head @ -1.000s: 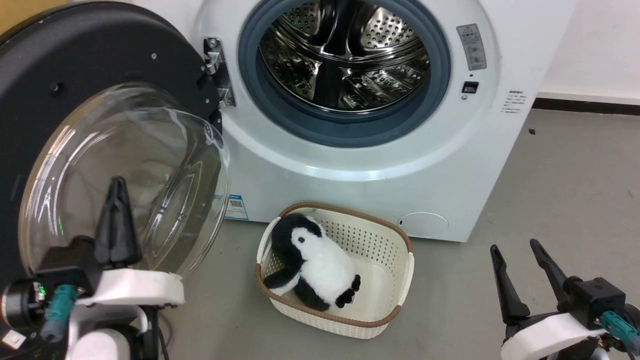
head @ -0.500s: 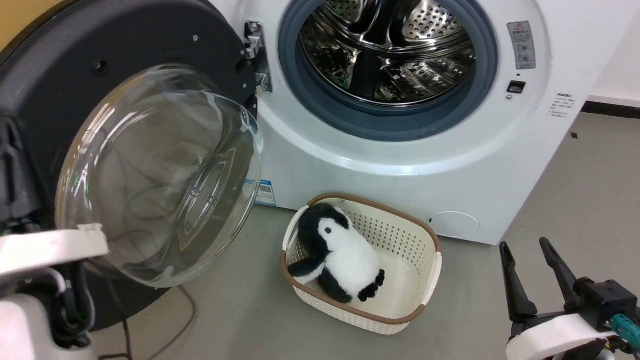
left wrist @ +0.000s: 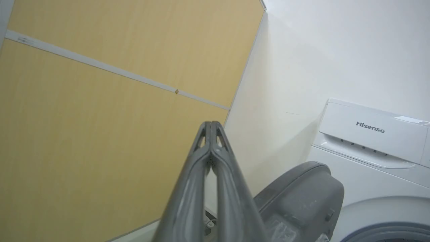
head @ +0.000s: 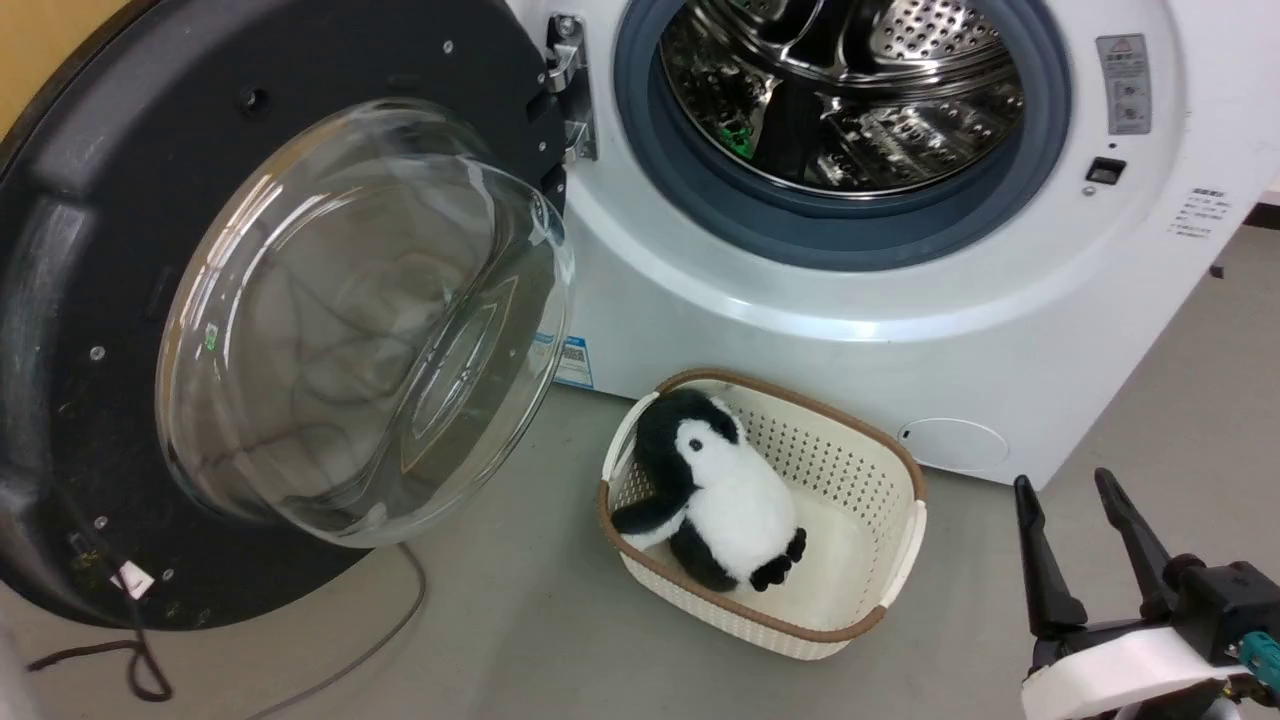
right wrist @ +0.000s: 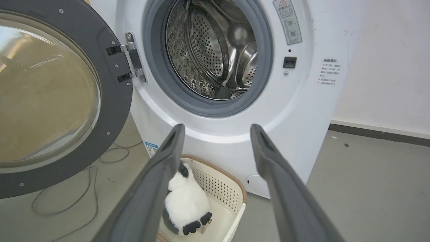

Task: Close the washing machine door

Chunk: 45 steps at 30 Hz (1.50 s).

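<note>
Since 1.0 s ago the head camera has swung, shifting the scene rightward, and the left gripper [left wrist: 211, 123] has left its place before the glass of the washing machine door [head: 300, 90]; its fingers now press together, empty, aimed at the yellow wall panel [left wrist: 100, 134]. The door hangs wide open, hinged left of the porthole of the washing machine [head: 900, 360]. The right gripper [head: 1061, 478] hovers above the floor [head: 1200, 420], fingers spread, empty.

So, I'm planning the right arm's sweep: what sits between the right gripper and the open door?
In the head view, a cream basket holding a plush penguin sits on the floor between the right gripper and the washing machine door.
</note>
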Motion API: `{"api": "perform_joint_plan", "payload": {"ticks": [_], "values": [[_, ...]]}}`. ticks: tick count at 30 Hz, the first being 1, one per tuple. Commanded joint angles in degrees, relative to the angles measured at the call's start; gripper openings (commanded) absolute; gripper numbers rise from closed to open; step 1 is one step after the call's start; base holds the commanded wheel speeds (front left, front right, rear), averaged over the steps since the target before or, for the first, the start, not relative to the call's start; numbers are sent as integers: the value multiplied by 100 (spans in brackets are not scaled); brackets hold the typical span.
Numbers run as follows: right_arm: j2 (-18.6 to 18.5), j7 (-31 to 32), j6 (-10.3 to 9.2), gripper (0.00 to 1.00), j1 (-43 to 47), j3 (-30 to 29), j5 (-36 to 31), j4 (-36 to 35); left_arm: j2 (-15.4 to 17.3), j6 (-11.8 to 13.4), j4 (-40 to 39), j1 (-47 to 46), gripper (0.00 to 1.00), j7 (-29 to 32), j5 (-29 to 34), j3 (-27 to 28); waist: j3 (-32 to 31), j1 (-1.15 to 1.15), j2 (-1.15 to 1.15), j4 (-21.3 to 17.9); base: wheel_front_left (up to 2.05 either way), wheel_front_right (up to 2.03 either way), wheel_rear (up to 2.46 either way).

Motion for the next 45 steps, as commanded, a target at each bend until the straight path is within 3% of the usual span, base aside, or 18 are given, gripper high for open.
{"api": "perform_joint_plan", "payload": {"ticks": [1,9,20,39,45], "values": [[10,-67,3,100,-113,-35,42,-23,100,-5,131,-157,0,94,-202,172,39,-1,0,47,0,0,0],[12,-186,3,100,-165,-102,23,-60,287,-101,1096,-236,0,886,-1249,726,195,-1,0,254,0,0,0],[13,-318,3,100,-258,-105,-7,-88,328,-372,1798,-107,0,1988,-2607,869,420,-1,0,420,0,0,0],[16,-545,4,100,-294,-209,63,-80,344,-497,1140,825,0,3409,-4802,-169,529,-1,0,866,0,0,0],[17,-616,4,100,-264,-268,119,-83,299,-534,492,1152,0,3891,-5416,-651,489,-1,0,1021,0,0,0]]}}
